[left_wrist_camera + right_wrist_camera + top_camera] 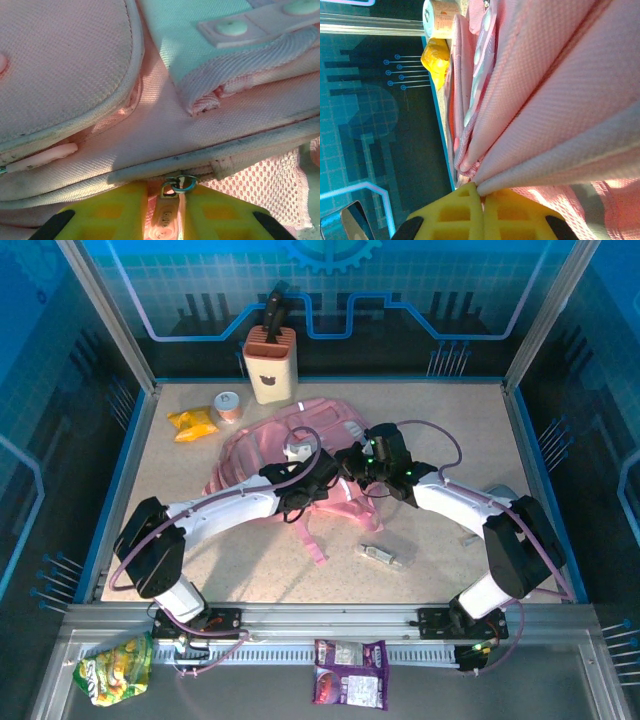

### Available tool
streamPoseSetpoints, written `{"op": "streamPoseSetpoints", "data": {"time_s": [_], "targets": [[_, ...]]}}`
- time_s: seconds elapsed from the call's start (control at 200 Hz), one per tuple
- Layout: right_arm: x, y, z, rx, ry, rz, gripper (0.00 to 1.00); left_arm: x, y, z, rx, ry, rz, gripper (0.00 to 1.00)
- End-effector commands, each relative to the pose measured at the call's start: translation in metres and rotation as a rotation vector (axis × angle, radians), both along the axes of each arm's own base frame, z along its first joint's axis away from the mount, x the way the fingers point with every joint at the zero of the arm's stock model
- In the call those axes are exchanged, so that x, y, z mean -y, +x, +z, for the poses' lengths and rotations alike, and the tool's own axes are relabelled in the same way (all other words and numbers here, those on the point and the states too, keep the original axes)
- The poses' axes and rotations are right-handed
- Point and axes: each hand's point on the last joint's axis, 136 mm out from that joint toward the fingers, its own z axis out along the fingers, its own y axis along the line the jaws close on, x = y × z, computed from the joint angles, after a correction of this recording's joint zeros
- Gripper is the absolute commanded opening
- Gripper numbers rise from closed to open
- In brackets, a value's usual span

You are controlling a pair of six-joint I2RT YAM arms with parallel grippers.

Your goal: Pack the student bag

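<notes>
Pink fabric bag (300, 455) lying mid-tabletop (420, 420), both arms converged on its near edge. Right tool (482, 197) clenched on a fold of bag fabric, presumably to brace it taut. Left tool (165, 210) closing on the zip pull (167, 215), likely to draw the zipper open.

Overhead view; wrist close-ups on bag (300, 455)

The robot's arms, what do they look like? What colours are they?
Each arm has white tube sections joined by chunky black joints, left arm and right arm alike. Purple-grey cables loop along both. Small green lights glow near the right gripper. The left gripper has bright yellow fingers with a grid pattern and black trim.
</notes>
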Motion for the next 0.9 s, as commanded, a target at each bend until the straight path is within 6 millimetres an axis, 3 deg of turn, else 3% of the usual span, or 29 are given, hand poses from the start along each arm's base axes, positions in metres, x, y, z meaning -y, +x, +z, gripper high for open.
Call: {"op": "streamPoseSetpoints", "data": {"time_s": [0.0,0.195,0.41,0.6,0.69,0.795,0.895], "targets": [[-0.011,0.002,0.033,0.11,0.068,0.044,0.0,-0.014,0.0,-0.011,-0.041,0.013,0.064,0.24],[-0.007,0.003,0.031,0.113,0.054,0.039,0.0,-0.02,-0.002,-0.009,-0.028,-0.008,0.071,0.12],[-0.001,0.007,0.025,0.11,0.025,0.034,0.0,-0.038,-0.015,-0.006,-0.034,-0.008,0.075,0.08],[0.008,0.012,0.017,0.097,0.014,0.015,0.0,-0.055,-0.034,-0.024,-0.109,0.029,0.045,0.08],[0.007,0.011,0.017,0.103,0.006,0.02,0.0,-0.057,-0.04,-0.038,-0.147,0.047,0.022,0.09],[0.004,0.011,0.014,0.098,0.009,0.027,0.0,-0.042,-0.035,-0.043,-0.146,-0.001,-0.032,0.13],[0.0,0.01,0.011,0.089,0.015,0.037,0.0,-0.031,-0.025,-0.041,-0.117,-0.056,-0.053,0.26]]}}
